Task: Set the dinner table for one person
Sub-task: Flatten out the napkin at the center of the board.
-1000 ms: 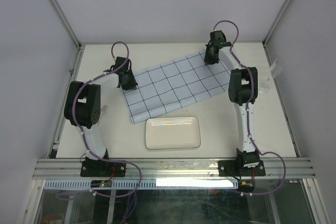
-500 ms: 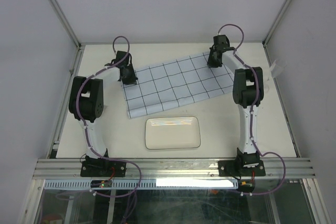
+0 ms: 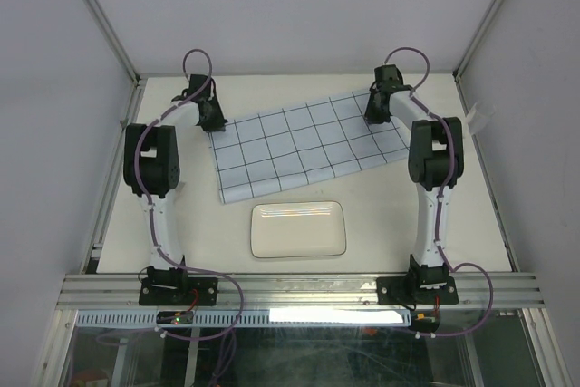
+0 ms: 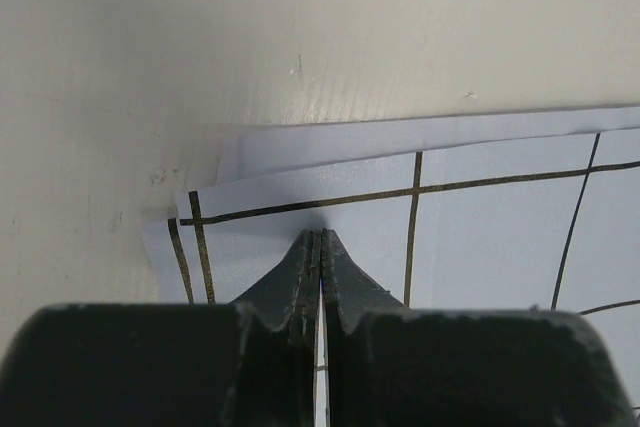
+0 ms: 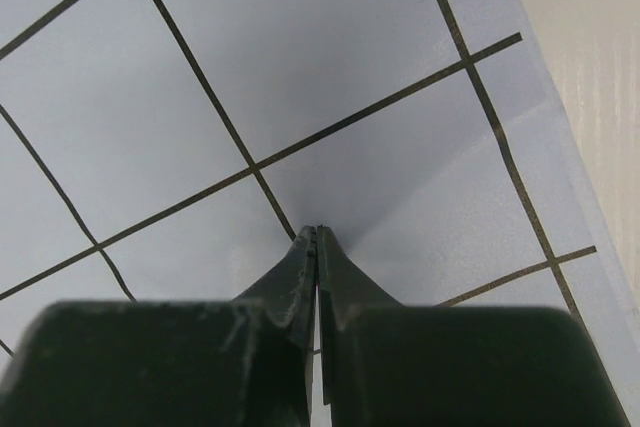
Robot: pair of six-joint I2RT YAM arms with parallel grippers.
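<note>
Left gripper (image 4: 318, 237) and right gripper (image 5: 317, 230), each pressing shut on top of the cloth (image 3: 308, 147), have dragged it toward 12 o'clock; gap to plate (image 3: 298, 229) widens; cloth lies flatter on dinner table (image 3: 381, 215); placemat step likely nearly done.

Your left arm (image 3: 152, 169) stood stretched toward the far left, elbow raised, with the left gripper (image 4: 319, 237) tipped down and its jaws pressed together on a corner of the cloth (image 4: 480, 237). Your right arm (image 3: 435, 156) mirrored it at the far right, the right gripper (image 5: 317, 232) likewise shut and pressing on top of the cloth.
</note>
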